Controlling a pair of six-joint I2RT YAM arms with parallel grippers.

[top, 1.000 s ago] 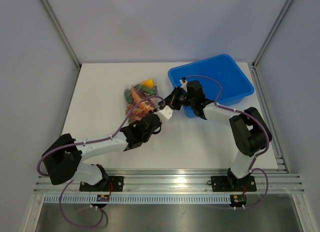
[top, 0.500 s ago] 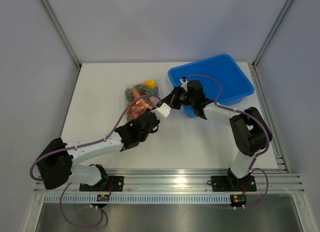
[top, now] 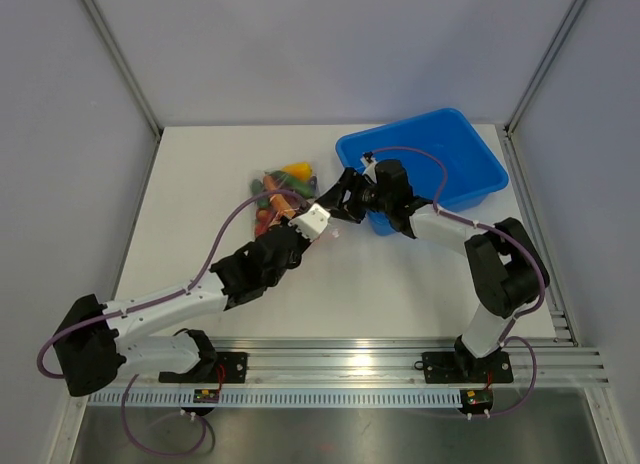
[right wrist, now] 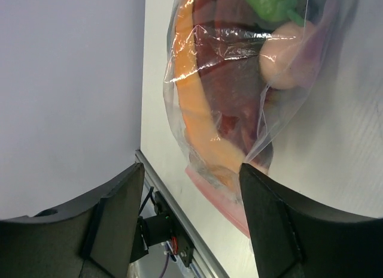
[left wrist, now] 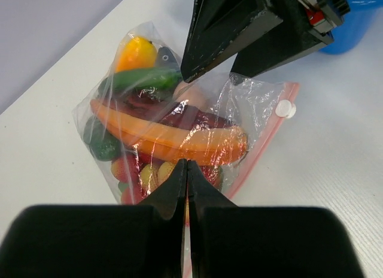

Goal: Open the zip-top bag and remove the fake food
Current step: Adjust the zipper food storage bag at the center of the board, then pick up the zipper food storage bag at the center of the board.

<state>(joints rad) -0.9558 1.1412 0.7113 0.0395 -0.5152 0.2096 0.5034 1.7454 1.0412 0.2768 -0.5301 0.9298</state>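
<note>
The zip-top bag (top: 278,192) lies on the white table (top: 400,284), just left of the blue bin (top: 460,164). It is thin, clear and crinkly, with a pink strip on one edge. The fake food (left wrist: 173,137) inside is smooth, shiny plastic: a long orange piece, a green one, a yellow one and some red bits.

The left gripper (left wrist: 186,170) is shut above the bag. The right gripper (right wrist: 191,170), between the bag and the bin, has its black fingers spread wide, and one touches the film.

A second ago those fingers were closer together. The left arm was more bent then.
</note>
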